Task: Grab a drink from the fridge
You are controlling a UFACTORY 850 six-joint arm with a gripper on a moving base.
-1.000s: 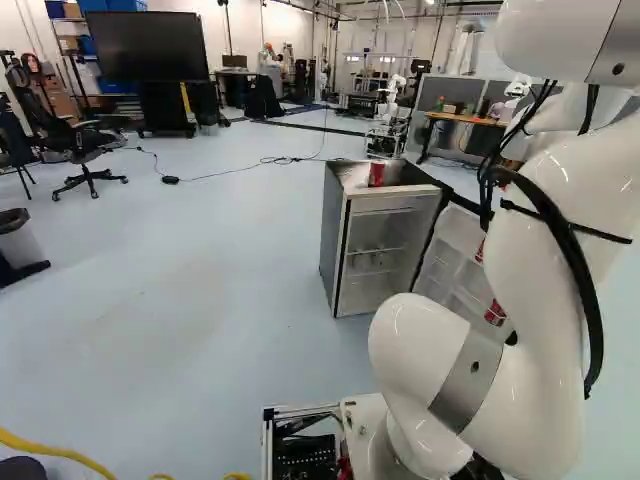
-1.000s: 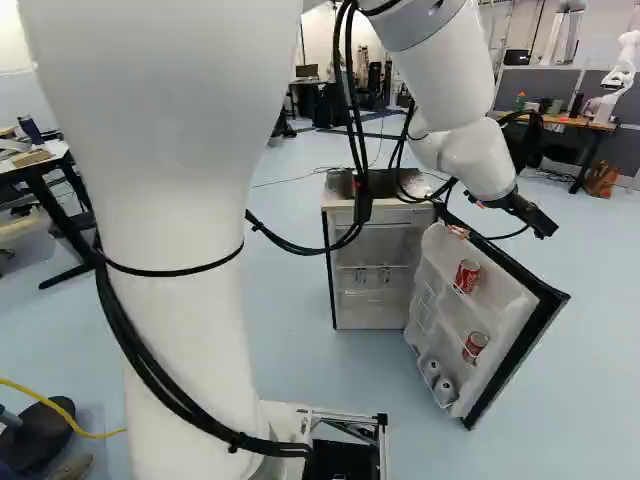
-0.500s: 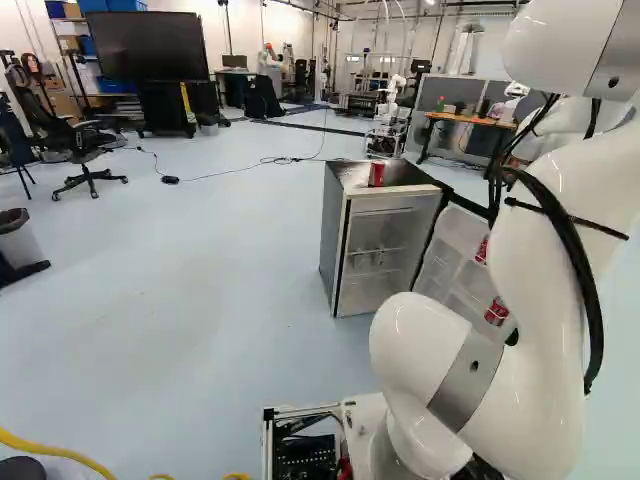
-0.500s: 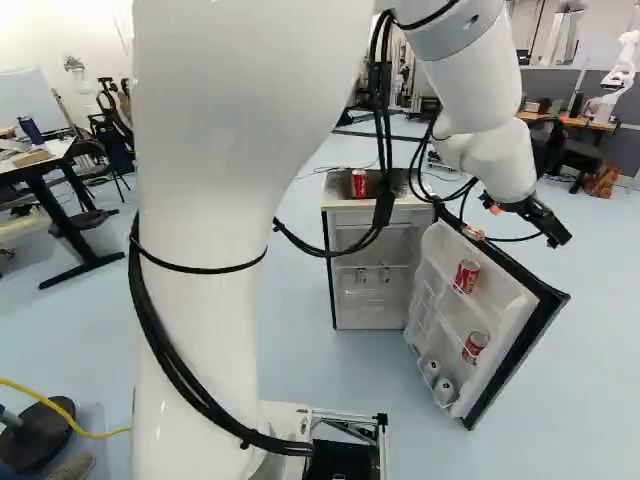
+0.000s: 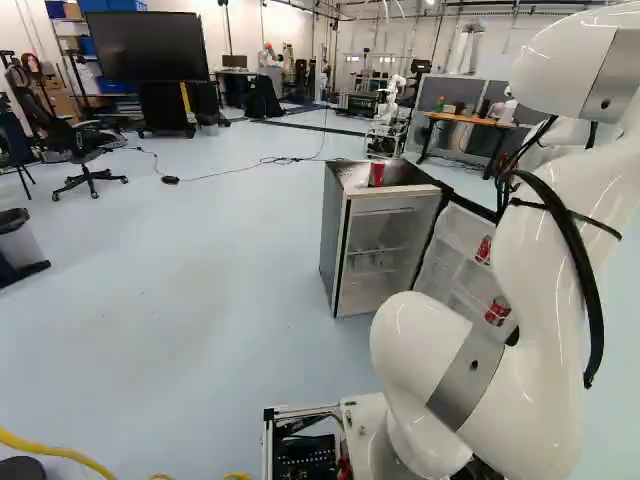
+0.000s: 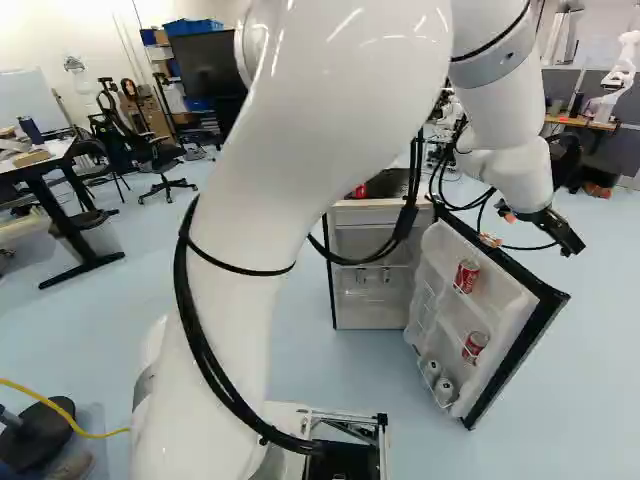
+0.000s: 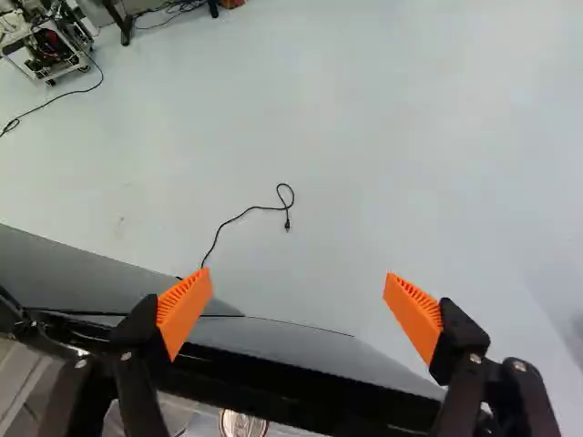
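While my arm (image 6: pixel 330 130) leans out past the front of the mini fridge (image 6: pixel 372 315), I see the gripper (image 6: pixel 570 240) above the top outer corner of the fridge door (image 6: pixel 540 345) in the right base view. The two fingers are spread wide, with nothing between their orange pads (image 7: pixel 185 309).

The door stands swung out at the fridge's right side, and I count two red soda cans on its inner racks. The upper can (image 6: pixel 467 276) stands in the rack nearer the door's top edge; the lower can (image 6: pixel 475 347) is in the next one down. Two pale containers (image 6: pixel 444 390) sit in the bottom rack. A third red soda can (image 5: pixel 376 174) stands on top of the fridge, near the front edge and toward the left front corner. I also make out small clear items (image 6: pixel 360 276) on a shelf inside, too small for me to name.

In the wrist view, the door's black edge runs beneath the gripper (image 7: pixel 296 278) from one finger toward the other, and the round top of a can (image 7: pixel 242 424) shows just inside that edge. Ahead, a black cord (image 7: pixel 250 209) curls across the floor (image 7: pixel 383 127), its plug (image 7: pixel 288 224) lying beyond the outer face of the door. Another robot (image 6: pixel 622 72) stands at the far right of the right base view.
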